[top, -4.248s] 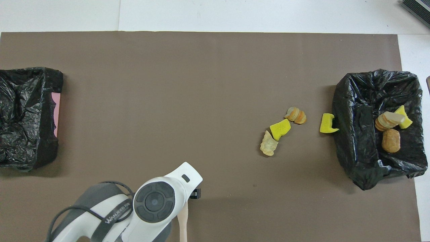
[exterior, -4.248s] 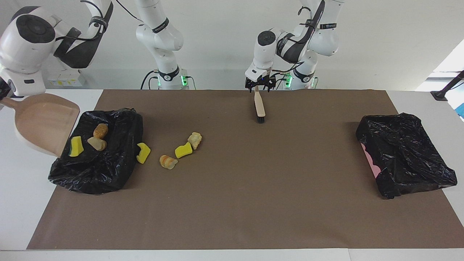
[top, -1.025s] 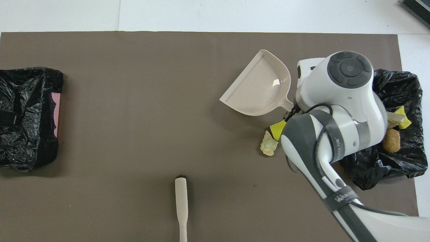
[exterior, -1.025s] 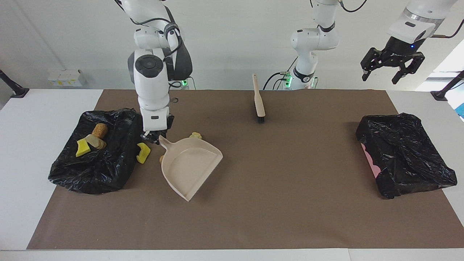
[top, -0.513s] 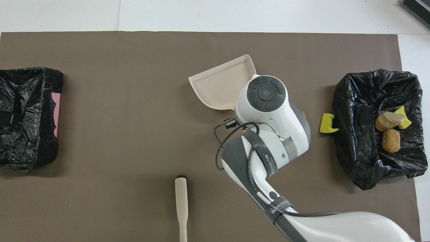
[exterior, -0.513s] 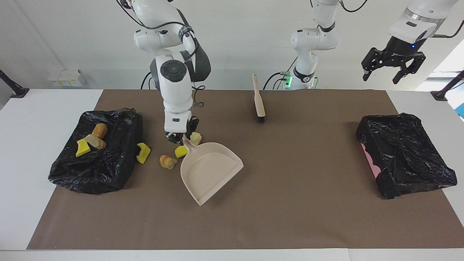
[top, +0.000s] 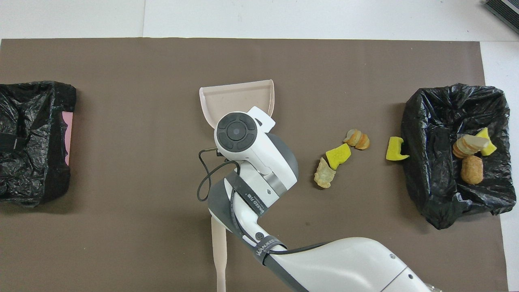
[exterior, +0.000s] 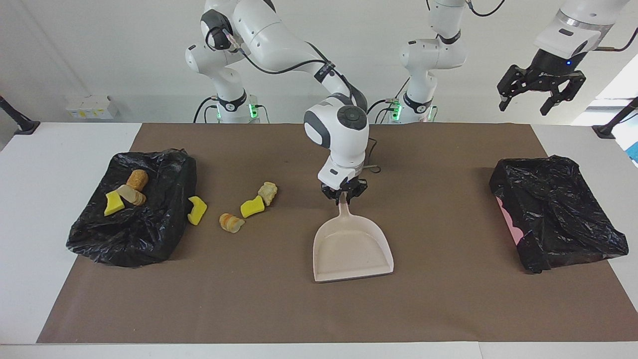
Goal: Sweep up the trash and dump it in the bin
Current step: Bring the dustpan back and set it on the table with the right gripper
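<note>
My right gripper (exterior: pixel 344 195) is shut on the handle of the beige dustpan (exterior: pixel 351 247), which sits low at the middle of the mat with its mouth pointing away from the robots. In the overhead view the wrist covers that grip and only the dustpan (top: pixel 237 99) shows. Several pieces of trash lie on the mat: a yellow chunk (exterior: pixel 197 210) against the bin, an orange-brown lump (exterior: pixel 232 222), another yellow piece (exterior: pixel 252 206) and a beige lump (exterior: pixel 267 192). Three more rest inside the black-lined bin (exterior: pixel 134 239). High over the table's other end, my left gripper (exterior: pixel 541 94) hangs open, holding nothing.
A second black-lined bin (exterior: pixel 558 219) with a pink side stands at the left arm's end of the table. The brush handle (top: pixel 219 251) pokes out from under the right arm, nearer to the robots than the dustpan. A brown mat (exterior: pixel 448 309) covers the table.
The right gripper has carried the dustpan from beside the loose trash to the middle of the mat, turning its mouth away from the robots. The left arm has moved up and to the side.
</note>
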